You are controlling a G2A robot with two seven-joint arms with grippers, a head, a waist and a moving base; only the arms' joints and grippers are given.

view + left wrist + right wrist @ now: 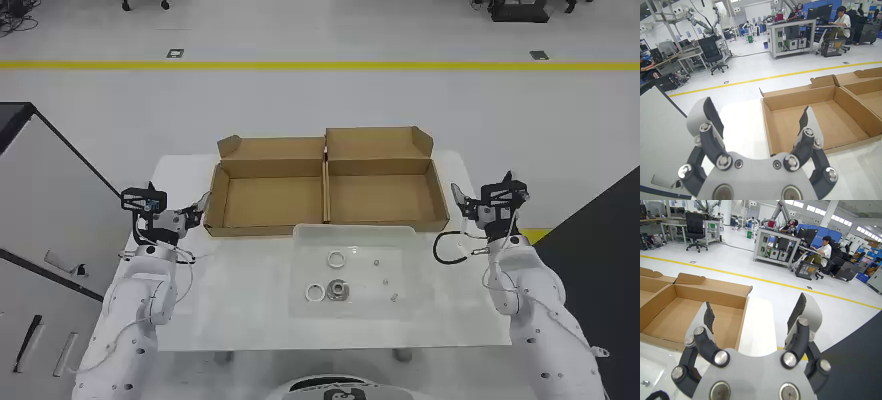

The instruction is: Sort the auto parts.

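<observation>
A clear tray (305, 240) at the table's middle holds two white rings (336, 259) (315, 293), a grey metal part (339, 292) and small bolts (393, 295). Behind it stand two open cardboard boxes, the left box (268, 200) and the right box (384, 197), both bare inside. My left gripper (197, 210) hangs open at the table's left side, just off the left box (810, 121). My right gripper (461, 200) hangs open at the table's right side, beside the right box (687, 311). Nothing sits between either pair of fingers.
The white table (250, 300) has bare room on both sides of the tray. A light grey panel (50, 190) stands to the left of the table and a dark panel (600, 250) to the right. A small bolt (644, 383) lies in the clear tray.
</observation>
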